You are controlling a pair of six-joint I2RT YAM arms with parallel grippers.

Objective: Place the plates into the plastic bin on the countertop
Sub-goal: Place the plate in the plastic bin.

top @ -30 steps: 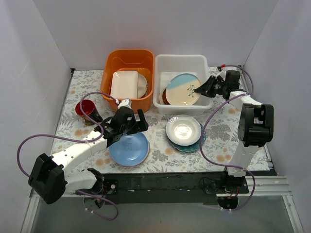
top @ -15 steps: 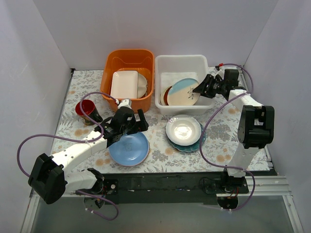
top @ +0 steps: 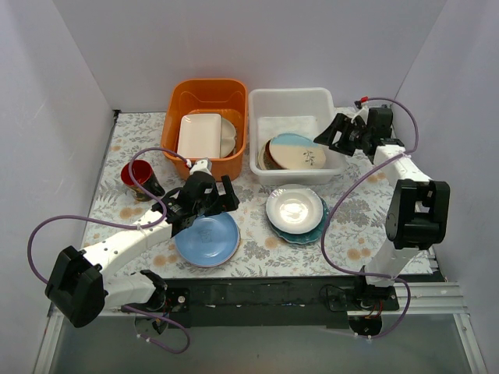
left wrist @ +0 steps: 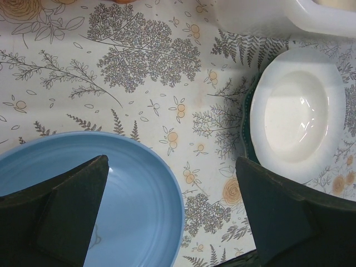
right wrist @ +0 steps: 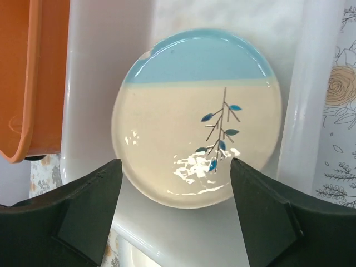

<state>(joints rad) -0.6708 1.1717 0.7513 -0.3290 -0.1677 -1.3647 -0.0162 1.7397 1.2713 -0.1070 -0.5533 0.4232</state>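
The right hand (top: pixel 326 138) hangs at the rim of the plastic bin (top: pixel 288 100), its 2 fingers spread wide and gripping nothing. Just ahead of it, inside the bin, lies the cream leaf plate (right wrist: pixel 197 117), apart from both fingers. That plate rests over a red-brown plate (top: pixel 263 156), of which only an edge shows on the side away from the hand.

The left hand (left wrist: pixel 172 222) is low over the desk (left wrist: pixel 150 72), fingers (left wrist: pixel 55 214) also wide apart and empty. The light blue plate (left wrist: pixel 130 203) lies flat directly beneath one finger. Ahead of the other finger, the white plate (left wrist: pixel 297 114) sits on the teal plate (top: pixel 316 232); both are on the desk and outside the bin.

Beyond the left hand stands the orange tub (top: pixel 207 87) with the cream rectangular dish (top: pixel 199 134) inside it. The red cup (top: pixel 140 173) is off to that hand's outer side.
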